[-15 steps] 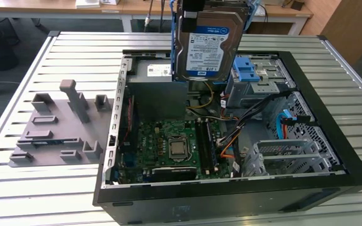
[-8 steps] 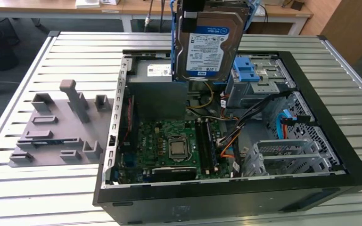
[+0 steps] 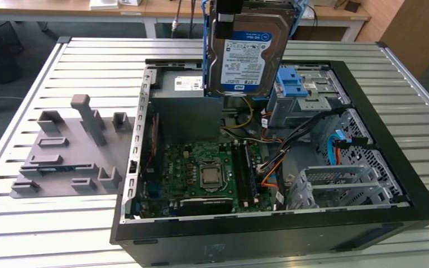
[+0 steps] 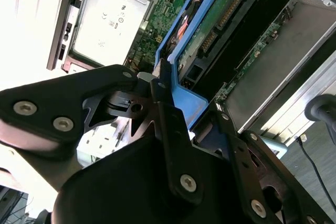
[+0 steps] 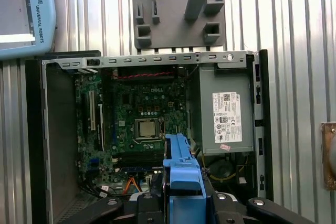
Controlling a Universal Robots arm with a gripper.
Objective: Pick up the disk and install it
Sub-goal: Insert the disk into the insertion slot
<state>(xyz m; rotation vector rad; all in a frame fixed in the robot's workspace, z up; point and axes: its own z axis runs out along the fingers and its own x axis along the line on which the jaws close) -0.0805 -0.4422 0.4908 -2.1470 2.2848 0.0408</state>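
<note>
The disk (image 3: 248,50) is a silver hard drive with a white-and-blue label in a blue carrier frame. In the exterior view it hangs upright, high above the open computer case (image 3: 274,237), over the back of its interior. My gripper (image 4: 178,111) is shut on the blue carrier's edge; its black fingers (image 4: 168,129) clamp that edge in the second wrist view, where the disk's green circuit-board side (image 4: 226,17) faces the camera. In the first wrist view the blue carrier (image 5: 181,163) stands edge-on between the fingers of the gripper (image 5: 181,203), above the motherboard.
Inside the case lie the green motherboard (image 3: 207,167), the grey power-supply box (image 5: 226,114) and a metal drive bay (image 3: 315,97) with a bare blue latch (image 3: 292,84). A grey fixture plate (image 3: 65,151) sits on the slatted table (image 3: 51,223) at the exterior view's left.
</note>
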